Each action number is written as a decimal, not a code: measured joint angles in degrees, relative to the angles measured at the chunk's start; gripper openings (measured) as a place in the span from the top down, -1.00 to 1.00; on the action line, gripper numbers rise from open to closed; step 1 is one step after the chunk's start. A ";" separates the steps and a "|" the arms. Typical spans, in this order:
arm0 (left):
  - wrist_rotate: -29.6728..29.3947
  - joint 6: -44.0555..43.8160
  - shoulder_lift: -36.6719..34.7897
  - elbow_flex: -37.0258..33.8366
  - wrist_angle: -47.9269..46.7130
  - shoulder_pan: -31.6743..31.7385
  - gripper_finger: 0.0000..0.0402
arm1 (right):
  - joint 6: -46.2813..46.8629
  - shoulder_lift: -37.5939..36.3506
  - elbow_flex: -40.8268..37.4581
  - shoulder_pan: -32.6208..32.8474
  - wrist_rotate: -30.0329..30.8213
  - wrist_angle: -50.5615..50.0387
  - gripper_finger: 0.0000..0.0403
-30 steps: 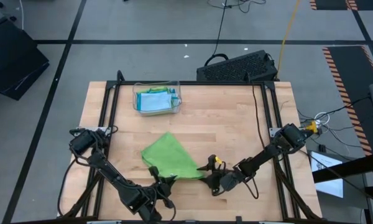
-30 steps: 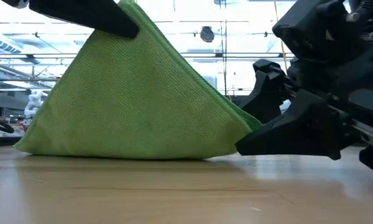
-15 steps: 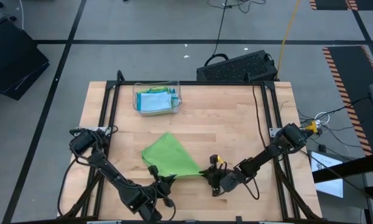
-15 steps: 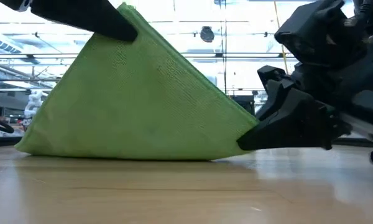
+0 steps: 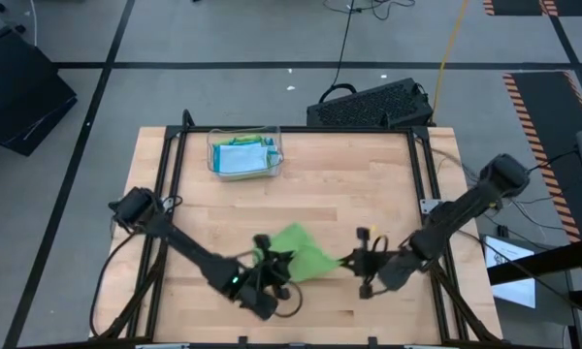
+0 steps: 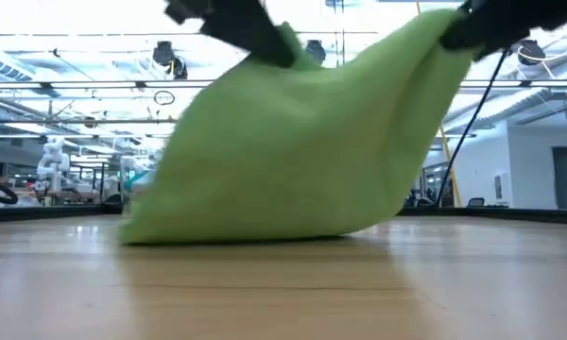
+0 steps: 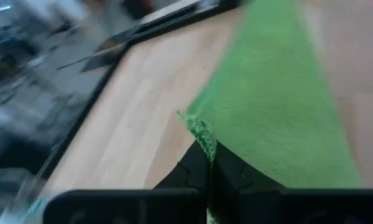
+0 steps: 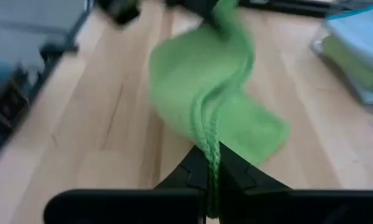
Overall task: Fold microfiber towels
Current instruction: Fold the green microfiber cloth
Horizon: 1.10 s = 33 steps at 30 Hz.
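The left gripper [image 5: 272,260] has its fingers pinched tight on one corner of the soft lime-green microfiber towel [image 5: 301,254], which sags limply mid-counter [image 5: 369,184]; the right gripper [image 5: 354,260] clamps the opposite corner. Light, floppy cloth, best held by its corners.

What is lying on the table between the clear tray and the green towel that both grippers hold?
Nothing: in the high view, only bare wood lies between the clear tray and the green towel, held by the left gripper and right gripper.
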 joint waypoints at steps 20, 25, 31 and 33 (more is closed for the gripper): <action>27.73 21.42 -20.25 0.07 11.27 17.64 0.97 | -1.62 -28.09 0.11 -18.38 2.86 -20.03 0.98; 26.17 13.38 -18.77 0.04 3.34 16.69 0.98 | 6.03 -31.00 0.20 -15.47 -1.81 -25.12 0.98; 23.89 5.11 -14.65 0.04 1.17 12.58 0.98 | 12.80 -23.18 0.15 -12.08 -10.04 -23.81 0.98; 23.95 2.44 -12.18 0.04 1.22 10.93 0.98 | 14.95 -18.65 0.11 -10.68 -13.78 -21.96 0.98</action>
